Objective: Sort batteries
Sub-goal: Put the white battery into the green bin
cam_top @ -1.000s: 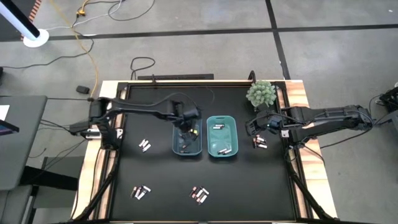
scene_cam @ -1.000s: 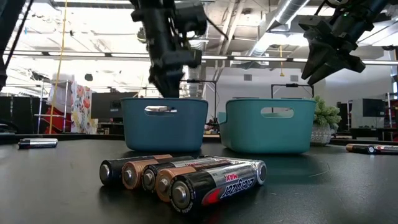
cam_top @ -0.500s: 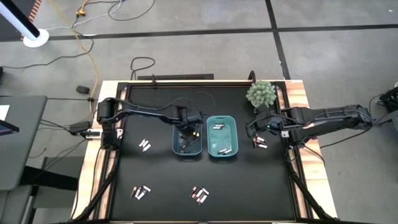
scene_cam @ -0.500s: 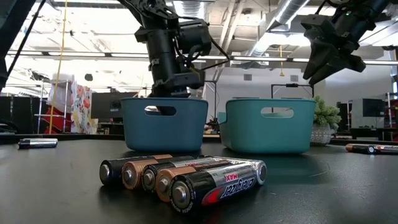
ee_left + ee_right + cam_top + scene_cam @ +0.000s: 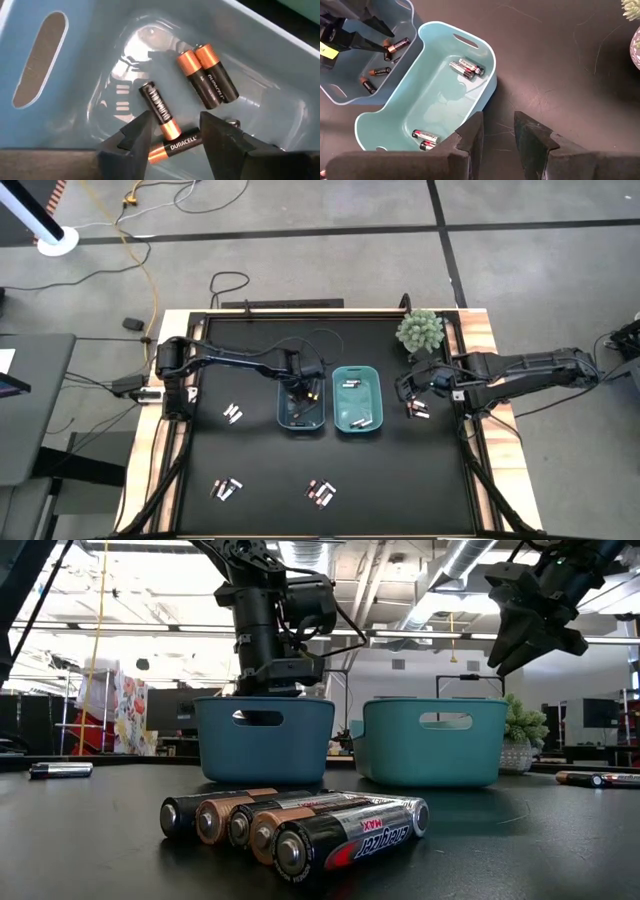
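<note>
While the left gripper (image 5: 172,131) is hung inside the blue bin (image 5: 280,65) with its dark fingers spread and nothing pinched, four smooth copper-capped batteries (image 5: 159,109) are seen lying loose on the glossy plastic floor. The right gripper (image 5: 497,132) is parked beside the teal bin (image 5: 487,85), fingers slightly parted, empty.

Two bins: blue bin (image 5: 301,404), teal bin (image 5: 357,399); one plant (image 5: 419,330).

Arms: two, dark, slender, jointed
Left gripper (image 5: 175,132): black wedge-shaped fingers
Right gripper (image 5: 497,132): matching black fingers
Cabling: thin black cable looped along left arm
</note>
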Robot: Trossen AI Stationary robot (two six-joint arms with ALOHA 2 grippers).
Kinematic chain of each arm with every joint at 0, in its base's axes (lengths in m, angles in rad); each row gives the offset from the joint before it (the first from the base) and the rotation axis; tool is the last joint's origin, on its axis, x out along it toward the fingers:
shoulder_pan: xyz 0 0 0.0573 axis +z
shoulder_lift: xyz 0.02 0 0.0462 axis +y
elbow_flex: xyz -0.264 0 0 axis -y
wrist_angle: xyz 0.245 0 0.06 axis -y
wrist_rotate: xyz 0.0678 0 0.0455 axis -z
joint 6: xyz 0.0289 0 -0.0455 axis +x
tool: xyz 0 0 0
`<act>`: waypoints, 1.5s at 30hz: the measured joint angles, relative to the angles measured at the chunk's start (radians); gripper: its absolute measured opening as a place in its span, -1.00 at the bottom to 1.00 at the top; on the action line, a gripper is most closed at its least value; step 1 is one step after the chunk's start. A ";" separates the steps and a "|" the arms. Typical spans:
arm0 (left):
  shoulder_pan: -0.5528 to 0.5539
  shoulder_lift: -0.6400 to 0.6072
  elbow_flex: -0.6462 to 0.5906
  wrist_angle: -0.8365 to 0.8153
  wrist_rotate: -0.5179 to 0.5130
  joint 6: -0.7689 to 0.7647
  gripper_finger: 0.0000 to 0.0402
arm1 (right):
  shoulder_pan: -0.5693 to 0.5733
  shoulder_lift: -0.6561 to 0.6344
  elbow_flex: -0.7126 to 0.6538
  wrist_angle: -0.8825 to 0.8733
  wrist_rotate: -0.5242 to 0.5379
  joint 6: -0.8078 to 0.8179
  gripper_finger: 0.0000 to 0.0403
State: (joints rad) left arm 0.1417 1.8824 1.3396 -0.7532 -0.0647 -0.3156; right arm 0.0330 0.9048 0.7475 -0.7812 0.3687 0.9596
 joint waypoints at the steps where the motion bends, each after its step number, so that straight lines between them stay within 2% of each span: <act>1: 0.000 0.000 0.000 0.001 0.000 -0.006 -0.17 | 0.000 0.000 0.000 0.000 0.000 0.000 -0.37; 7: -0.002 0.000 0.002 -0.010 0.030 -0.064 -0.13 | 0.000 0.000 0.000 0.000 0.000 0.000 -0.37; 11: -0.005 -0.002 0.048 -0.053 0.038 -0.076 -0.13 | 0.000 0.000 0.000 0.000 0.000 0.000 -0.37; 21: -0.013 -0.155 0.073 -0.108 0.024 -0.066 -0.12 | 0.000 0.000 0.000 0.003 0.000 0.000 -0.37; 24: -0.025 -0.211 0.073 -0.176 -0.022 -0.077 -0.12 | 0.000 0.000 0.000 0.004 0.000 0.001 -0.37; 28: -0.041 -0.283 0.073 -0.344 -0.188 -0.182 -0.12 | -0.001 0.000 0.000 0.004 0.000 0.008 -0.37; 30: -0.042 -0.320 0.065 -0.424 -0.231 -0.235 -0.12 | 0.000 0.000 0.000 0.006 0.000 0.008 -0.37; 33: -0.042 -0.392 0.005 -0.462 -0.260 -0.302 -0.12 | -0.001 0.000 0.000 0.006 0.000 0.009 -0.37; 38: -0.058 -0.549 -0.204 -0.440 -0.294 -0.442 -0.12 | -0.001 0.000 0.000 0.006 0.000 0.019 -0.37; 45: -0.084 -0.730 -0.495 -0.347 -0.202 -0.604 -0.12 | -0.001 0.000 0.000 0.006 0.000 0.019 -0.37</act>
State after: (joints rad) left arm 0.0581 1.1521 0.8448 -1.1003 -0.2668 -0.9192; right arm 0.0322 0.9047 0.7475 -0.7750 0.3683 0.9787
